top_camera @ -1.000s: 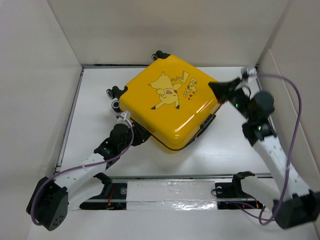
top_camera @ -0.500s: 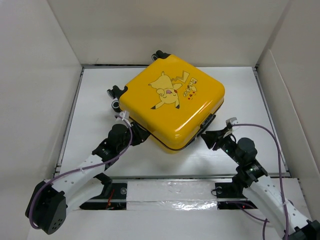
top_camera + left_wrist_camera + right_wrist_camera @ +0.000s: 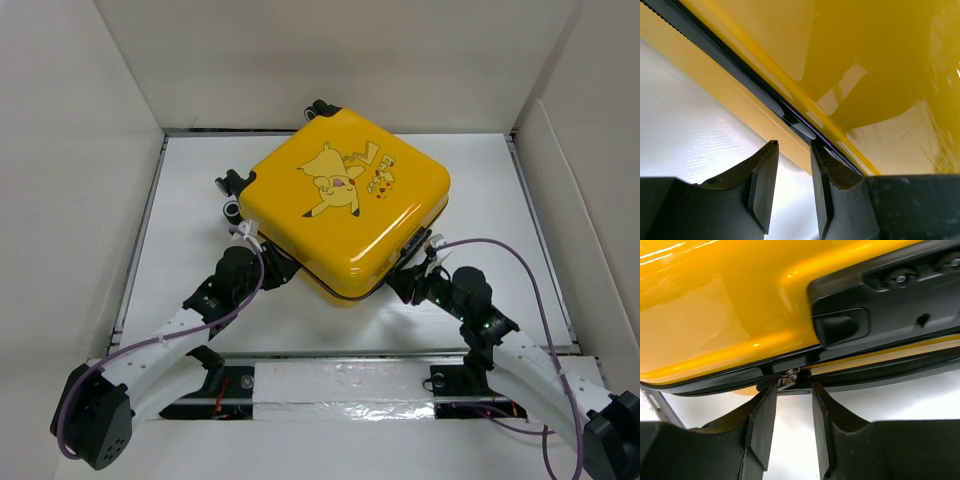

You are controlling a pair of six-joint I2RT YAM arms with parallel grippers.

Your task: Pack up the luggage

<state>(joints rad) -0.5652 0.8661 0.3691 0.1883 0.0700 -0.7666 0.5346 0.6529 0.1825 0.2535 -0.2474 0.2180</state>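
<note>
The yellow Pikachu luggage (image 3: 345,205) lies flat and closed on the white table, wheels at the back left. My left gripper (image 3: 272,262) is at its front-left edge; in the left wrist view the gripper (image 3: 792,150) is open, with its tips at the black zipper line (image 3: 790,116) and nothing between them. My right gripper (image 3: 407,280) is at the front-right edge, below the black side handle (image 3: 890,290). In the right wrist view the gripper (image 3: 792,390) is open, its tips just under the metal zipper pull (image 3: 787,380).
White walls (image 3: 90,150) box in the table on the left, back and right. A taped strip (image 3: 340,385) runs along the near edge between the arm bases. Bare table (image 3: 190,190) lies left of the luggage.
My right arm has swung from the luggage's far right corner down to its front-right edge and closed in on the zipper. The left arm and the luggage have not moved.
</note>
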